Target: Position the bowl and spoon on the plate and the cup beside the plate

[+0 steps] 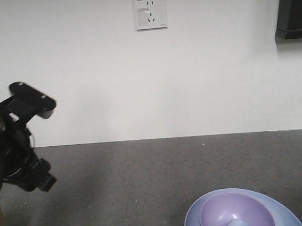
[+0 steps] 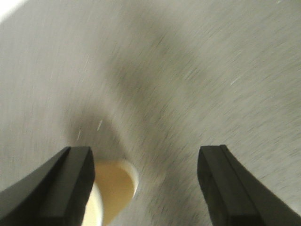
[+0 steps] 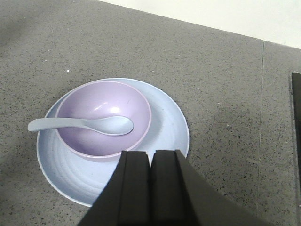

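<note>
Plate: the round light periwinkle-blue plate with a raised rim (image 3: 164, 117) lay flat on the speckled dark-grey stone worktop (image 3: 211, 61).
Bowl: the small round lavender-purple bowl (image 3: 108, 96) sat on the plate, off-centre toward the rim farther from the right wrist camera.
Spoon: the short pale blue-white soup spoon (image 3: 84, 125) rested with its scoop inside the bowl, its handle crossing the bowl's rim and pointing left in that view.
Cup: the brown paper cup with a white base and rolled white rim (image 2: 115, 186) stood upside down at the front view's lower left corner, well apart from the plate.
Left end effector (image 2: 145, 149): fingers spread wide, gripping nothing; its view was smeared.
Right end effector (image 3: 150, 154): fingers pressed together with nothing between them, poised over the plate's near rim.
Key relation: the cup, axis vertical, lay below the left end effector, under one finger rather than centred in the gap; the left arm was far nearer.
Judgement: only the cup seemed left to place, calling for centring, closing, then carrying it toward the robot's right.
</note>
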### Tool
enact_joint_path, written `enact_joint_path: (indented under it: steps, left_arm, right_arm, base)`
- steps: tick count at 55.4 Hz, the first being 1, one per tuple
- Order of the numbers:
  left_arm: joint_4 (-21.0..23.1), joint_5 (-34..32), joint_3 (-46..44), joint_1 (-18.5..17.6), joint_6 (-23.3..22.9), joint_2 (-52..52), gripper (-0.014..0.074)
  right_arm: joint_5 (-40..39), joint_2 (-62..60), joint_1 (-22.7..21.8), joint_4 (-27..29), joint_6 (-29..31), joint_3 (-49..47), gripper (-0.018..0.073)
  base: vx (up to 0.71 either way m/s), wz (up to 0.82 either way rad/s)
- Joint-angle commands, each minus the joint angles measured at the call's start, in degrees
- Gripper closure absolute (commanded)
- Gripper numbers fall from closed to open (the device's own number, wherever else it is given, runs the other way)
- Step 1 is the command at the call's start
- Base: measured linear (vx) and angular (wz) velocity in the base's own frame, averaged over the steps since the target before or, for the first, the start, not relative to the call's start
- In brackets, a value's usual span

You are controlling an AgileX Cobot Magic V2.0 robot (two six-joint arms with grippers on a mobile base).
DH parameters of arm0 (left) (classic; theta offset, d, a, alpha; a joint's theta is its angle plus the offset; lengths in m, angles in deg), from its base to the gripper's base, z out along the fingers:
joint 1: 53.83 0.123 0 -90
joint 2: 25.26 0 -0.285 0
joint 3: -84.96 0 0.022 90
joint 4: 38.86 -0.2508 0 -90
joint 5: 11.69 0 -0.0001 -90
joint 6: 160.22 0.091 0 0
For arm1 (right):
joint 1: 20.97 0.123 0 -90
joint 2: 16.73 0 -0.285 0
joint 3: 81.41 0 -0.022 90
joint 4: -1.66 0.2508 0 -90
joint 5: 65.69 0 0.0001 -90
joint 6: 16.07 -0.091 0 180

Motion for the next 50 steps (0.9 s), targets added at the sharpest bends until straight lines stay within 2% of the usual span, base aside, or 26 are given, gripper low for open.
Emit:
enact_joint_path:
  steps: [1, 7, 13, 26, 31, 34, 38, 46, 50]
  left_arm:
    - [-1.01, -6.42, 3.24, 4.58, -3.47, -3.32, 0.001]
    - [-0.5, -8.32, 7.49, 7.48, -3.52, -3.44, 0.001]
    - [-0.5, -10.83, 11.13, 8.54, -3.52, -3.44, 0.001]
    - [-0.56, -12.21, 14.53, 8.66, -3.59, -0.65, 0.0014]
    - [-0.56, -11.88, 14.53, 8.66, -3.59, 0.52, 0.0053]
    - [-0.56, -11.61, 14.53, 8.66, -3.59, 0.9, 0.0108]
    - [-0.56, -11.79, 14.53, 8.66, -3.47, 1.08, 0.0238]
    - [-0.61, -12.73, 14.53, 8.66, -2.13, 1.03, 0.0606]
    - [-0.61, -12.65, 14.46, 8.46, -1.62, 0.39, 0.0605]
  right_arm:
    - [-3.79, -0.03, -0.1, 0.64, 0.0, -1.52, 0.0568]
    - [-3.79, -0.03, -0.1, 0.64, 0.0, -1.52, 0.0568]
    - [-3.79, -0.03, -0.1, 0.64, 0.0, -1.52, 0.0568]
    - [-3.96, -0.03, -0.1, 0.66, 0.0, -1.52, 0.0568]
    - [-3.96, -0.03, -0.1, 0.66, 0.0, -1.52, 0.0568]
    - [-3.96, -0.03, -0.1, 0.66, 0.0, -1.52, 0.0568]
    - [-3.96, -0.03, -0.1, 0.78, -0.05, -1.52, 0.0568]
    - [-3.96, -0.03, -0.1, 0.78, -0.05, -1.52, 0.0568]
    - [-3.83, -0.03, -0.1, 0.8, -0.05, -1.52, 0.0568]
  base:
    - [0.0, 0.0]
    - [0.0, 0.0]
    - [0.0, 0.0]
    - [0.0, 0.0]
    - [0.0, 0.0]
    - [0.0, 0.0]
    - [0.0, 0.0]
    - [0.0, 0.0]
    - [0.0, 0.0]
